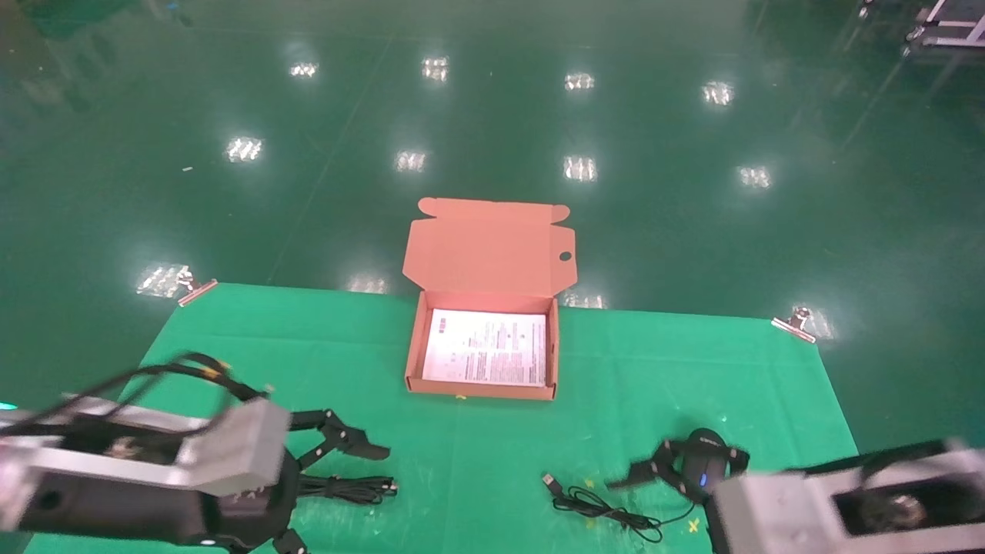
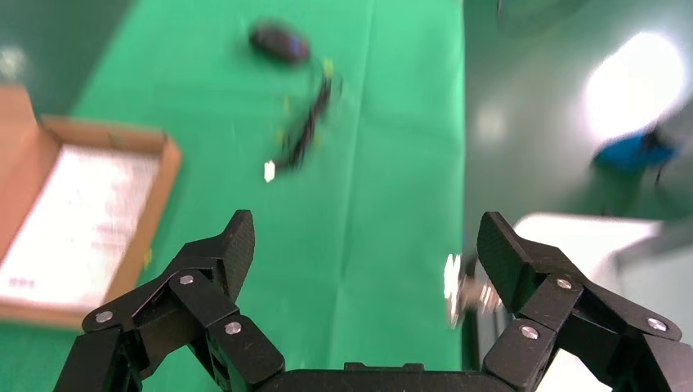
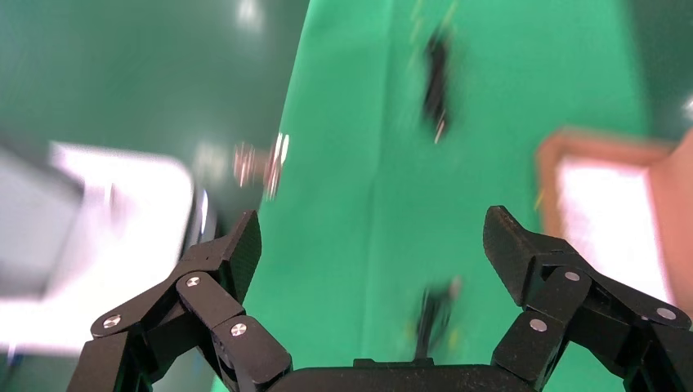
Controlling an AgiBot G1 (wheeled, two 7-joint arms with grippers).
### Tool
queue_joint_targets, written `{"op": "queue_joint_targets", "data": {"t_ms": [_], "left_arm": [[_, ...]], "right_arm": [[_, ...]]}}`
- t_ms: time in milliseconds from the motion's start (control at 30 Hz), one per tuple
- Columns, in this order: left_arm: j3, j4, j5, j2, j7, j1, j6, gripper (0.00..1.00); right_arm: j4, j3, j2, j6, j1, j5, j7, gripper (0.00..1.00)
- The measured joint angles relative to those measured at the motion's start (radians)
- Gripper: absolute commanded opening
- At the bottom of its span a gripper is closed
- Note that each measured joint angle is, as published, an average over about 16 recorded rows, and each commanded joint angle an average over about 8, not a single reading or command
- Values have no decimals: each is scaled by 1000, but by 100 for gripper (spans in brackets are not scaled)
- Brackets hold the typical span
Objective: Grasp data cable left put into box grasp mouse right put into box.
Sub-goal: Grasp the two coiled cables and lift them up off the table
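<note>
The box point(image 1: 485, 348) lies open, holding only its white printed sheet point(image 1: 486, 346).

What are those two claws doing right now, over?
Left tool open, over data cable. Right tool open, by mouse. Box open, holds neither. Nothing in the way.

A green cloth point(image 1: 231, 338) covers the tabletop across the lower half of the frame. Metal clips hold its far corners: one at the left point(image 1: 197, 291), one at the right point(image 1: 794, 324). Beyond lies a glossy dark green floor point(image 1: 492, 115) with bright light reflections.
</note>
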Motion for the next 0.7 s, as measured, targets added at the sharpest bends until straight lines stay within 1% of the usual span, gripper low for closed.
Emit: {"op": "queue_joint_targets", "data": {"t_ms": [167,333,500,700], "left_arm": [[83,-2,199,42,24,-48,-29,100],[152,12,384,91,37,-61,-88,100],[204,60,536,150,27,-55,-158,100],[241,179,651,229,-1,-47,-240,100]], "right_arm": [[-3,-144,-49,10,81,-163,-46,100],[-13,-257,-115,41,125,-330,-77,100],[-44,-330,-188,96,134,-478,-85,100],[-127,-372,-275,181,115,-595,-75,100]]}}
